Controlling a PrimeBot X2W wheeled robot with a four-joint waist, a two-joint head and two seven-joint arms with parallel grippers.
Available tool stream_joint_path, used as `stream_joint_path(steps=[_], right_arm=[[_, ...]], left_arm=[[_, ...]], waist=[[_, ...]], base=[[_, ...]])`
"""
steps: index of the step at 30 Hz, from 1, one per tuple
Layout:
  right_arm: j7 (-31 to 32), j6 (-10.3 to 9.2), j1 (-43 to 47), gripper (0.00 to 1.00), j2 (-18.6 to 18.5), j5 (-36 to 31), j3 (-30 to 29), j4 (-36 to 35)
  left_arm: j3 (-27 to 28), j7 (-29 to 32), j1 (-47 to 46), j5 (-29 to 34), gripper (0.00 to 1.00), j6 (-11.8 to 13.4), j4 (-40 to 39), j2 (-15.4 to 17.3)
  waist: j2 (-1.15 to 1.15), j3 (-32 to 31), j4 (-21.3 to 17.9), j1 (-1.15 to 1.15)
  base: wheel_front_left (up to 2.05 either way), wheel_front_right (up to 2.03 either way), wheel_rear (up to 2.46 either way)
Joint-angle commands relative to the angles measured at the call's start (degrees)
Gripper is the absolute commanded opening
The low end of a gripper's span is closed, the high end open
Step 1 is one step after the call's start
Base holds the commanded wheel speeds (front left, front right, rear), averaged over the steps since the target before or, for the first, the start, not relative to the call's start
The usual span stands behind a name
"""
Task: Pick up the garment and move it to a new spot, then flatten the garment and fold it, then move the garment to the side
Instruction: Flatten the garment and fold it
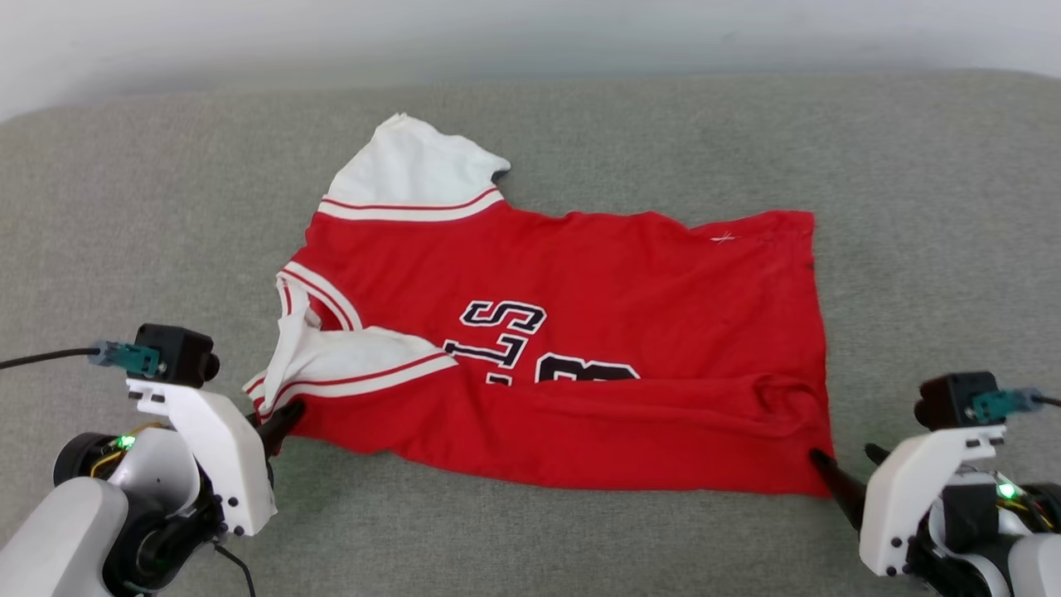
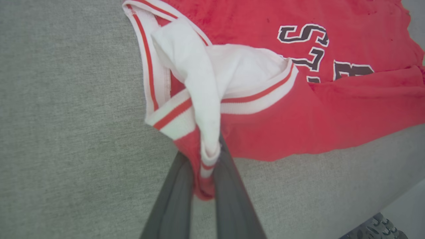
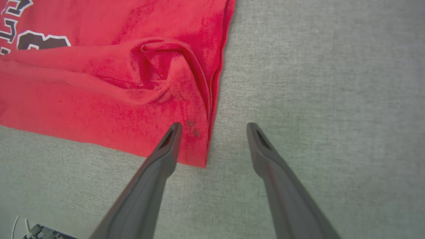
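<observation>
Where the garment (image 1: 630, 274) lies: flat on your grey cushion (image 1: 124, 207), near edge folded over.
Left gripper (image 2: 208, 156): pinching striped sleeve trim.
Right gripper (image 3: 214, 127): spread, straddling the red corner.
Textures: wrinkled knit, coarse weave.

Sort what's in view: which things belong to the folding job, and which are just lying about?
Job:
- garment, spread out and partly folded
- left gripper, shut on the sleeve trim
- right gripper, open at the hem corner

Just there:
- grey fabric surface under the garment
- pale wall behind
</observation>
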Motion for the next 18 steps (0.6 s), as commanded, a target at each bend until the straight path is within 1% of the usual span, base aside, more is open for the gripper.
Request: stream_joint_path(steps=[1,5,9,10,11,12,13,18], right_arm=[[0.7,-0.04,-1.7,1.00,-0.1,0.4,0.7,0.4],[2.1,-0.04,-4.7,1.00,-0.2,0.3,2.5,3.5],[4.2,-0.03,-6.0,1.00,0.1,1.4,5.0,8.6],[4.7,-0.03,-6.0,0.43,0.3,1.8,5.5,9.7],[4.8,-0.03,-6.2,0.21,0.4,2.0,6.0,10.2],[4.8,-0.03,-6.2,0.21,0.4,2.0,6.0,10.2],[4.6,-0.03,-6.3,0.00,0.4,2.1,6.2,10.6],[3.2,-0.03,-7.2,0.00,-1.2,2.7,6.3,10.2]], left_arm=[[0.0,-0.3,-0.8,0.5,0.00,0.1,-0.8,0.1],[-0.1,-0.8,-1.4,1.1,0.00,0.4,-2.2,0.0],[-0.6,-1.0,-1.3,1.3,0.00,0.2,-2.5,-0.4],[-0.7,-1.2,-1.3,1.3,0.00,0.1,-2.4,-0.5],[-0.7,-1.3,-1.2,1.2,0.00,0.1,-2.3,-0.6],[-0.7,-1.3,-1.2,1.2,0.00,0.1,-2.3,-0.6],[-0.8,-1.0,-0.9,0.8,0.00,0.0,-2.0,-0.7],[-0.6,-2.5,-0.2,1.0,0.00,-0.2,-1.5,-0.9]], waist=[[0.00,1.6,1.1,0.00],[0.00,2.9,1.7,0.00],[0.00,3.4,2.3,0.00],[0.00,3.5,2.4,0.00],[0.00,3.4,2.5,0.00],[0.00,3.4,2.5,0.00],[0.00,3.4,2.5,0.00],[0.00,2.0,2.5,0.00]], base=[[0.00,0.00,0.00],[0.00,0.00,0.00],[0.00,0.00,0.00],[0.00,0.00,0.00],[0.00,0.00,0.00],[0.00,0.00,0.00],[0.00,0.00,0.00],[0.00,0.00,0.00]])
